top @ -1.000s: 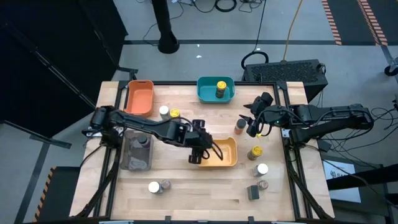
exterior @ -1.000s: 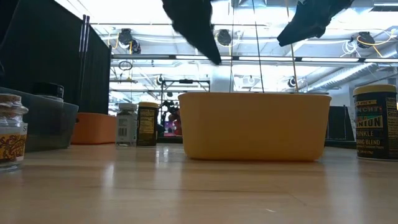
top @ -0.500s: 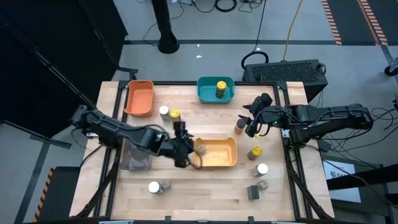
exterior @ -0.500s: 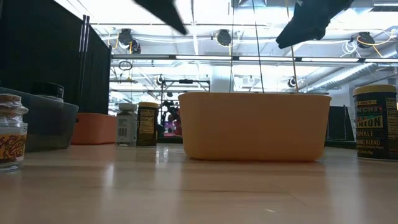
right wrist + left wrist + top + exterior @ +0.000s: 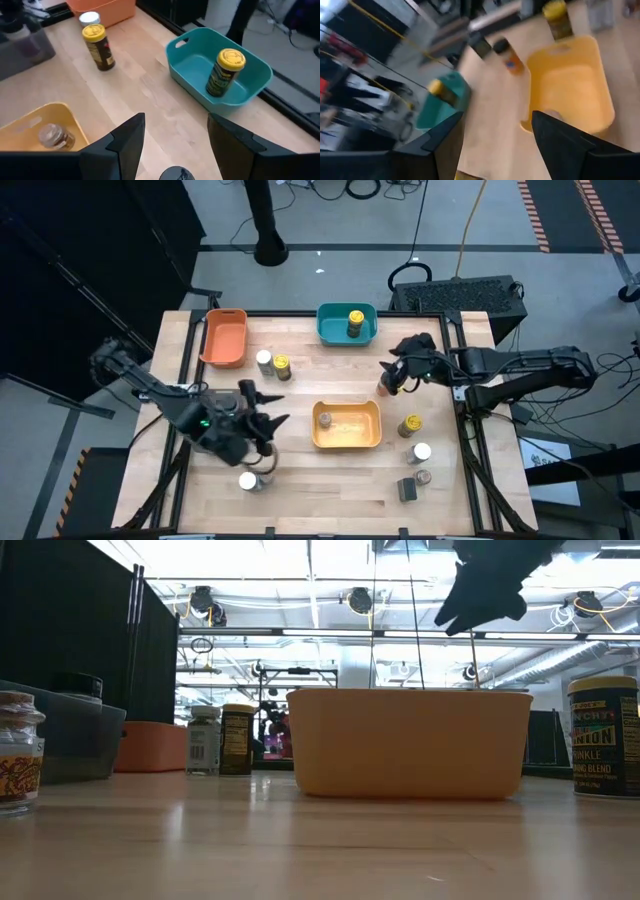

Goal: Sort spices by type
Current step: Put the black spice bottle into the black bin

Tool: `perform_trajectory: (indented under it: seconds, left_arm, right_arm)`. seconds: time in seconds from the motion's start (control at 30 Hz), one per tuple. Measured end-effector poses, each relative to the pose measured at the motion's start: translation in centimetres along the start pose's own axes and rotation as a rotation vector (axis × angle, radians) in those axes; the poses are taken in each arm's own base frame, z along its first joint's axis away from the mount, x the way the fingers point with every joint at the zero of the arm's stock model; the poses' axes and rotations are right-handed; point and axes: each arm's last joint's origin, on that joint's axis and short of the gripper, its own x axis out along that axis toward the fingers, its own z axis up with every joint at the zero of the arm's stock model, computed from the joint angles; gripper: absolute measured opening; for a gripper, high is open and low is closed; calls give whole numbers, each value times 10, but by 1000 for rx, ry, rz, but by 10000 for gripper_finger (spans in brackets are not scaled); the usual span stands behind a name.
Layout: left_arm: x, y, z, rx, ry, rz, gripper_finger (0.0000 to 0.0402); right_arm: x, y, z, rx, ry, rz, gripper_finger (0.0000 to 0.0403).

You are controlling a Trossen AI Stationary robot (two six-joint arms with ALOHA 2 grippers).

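My left gripper (image 5: 264, 408) is open and empty above the table's left half, between the grey bin (image 5: 214, 442) and the yellow bin (image 5: 347, 425); its wrist view shows the fingers wide apart (image 5: 497, 117). A small jar (image 5: 325, 418) lies in the yellow bin's left end (image 5: 52, 135). My right gripper (image 5: 395, 375) is open (image 5: 176, 117) and hovers over an orange jar with a black lid (image 5: 384, 386), whose lid (image 5: 175, 174) shows between the fingers. A yellow-lidded jar (image 5: 354, 323) stands in the teal bin (image 5: 250, 67).
A white-lidded jar (image 5: 264, 360) and a yellow-lidded jar (image 5: 282, 366) stand near the orange bin (image 5: 224, 336). Two jars (image 5: 256, 479) stand near the near edge. Several more (image 5: 417, 452) stand right of the yellow bin. Bare wood lies along the near edge.
My left gripper has pulled away from the yellow bin's left end, toward the table's left edge, out of the low view; a jar stays in the bin. My right gripper has shifted a little toward the left edge, over the black-lidded jar.
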Motion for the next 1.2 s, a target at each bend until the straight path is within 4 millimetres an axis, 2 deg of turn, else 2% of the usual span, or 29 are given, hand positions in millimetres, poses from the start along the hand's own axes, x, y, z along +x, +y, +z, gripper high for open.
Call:
perform_trajectory:
  seconds: [0.17, 0.3, 0.4, 0.6, 0.67, 0.87, 1.2]
  left_arm:
    - [-24, 10, 5, 35, -80, 59, 238]
    - [-30, 15, 2, 65, -71, 125, 238]
    - [-33, 20, -4, 61, -47, 180, 238]
    - [-36, 35, -24, 66, 3, 364, 238]
    - [-39, 40, -32, 59, 16, 386, 238]
    - [-38, 53, -44, 16, 52, 432, 238]
    - [-31, 62, -45, 27, 55, 534, 238]
  right_arm:
    - [-2, -1, 20, 52, 123, -51, 199]
    - [3, -2, 32, 91, 320, -154, 199]
    - [14, -3, 35, 58, 473, -209, 200]
    - [37, -6, 36, 80, 682, -86, 228]
    - [41, -7, 37, 128, 719, -32, 241]
    - [52, -19, 35, 235, 784, -130, 273]
    - [83, -14, 27, 263, 849, -163, 305]
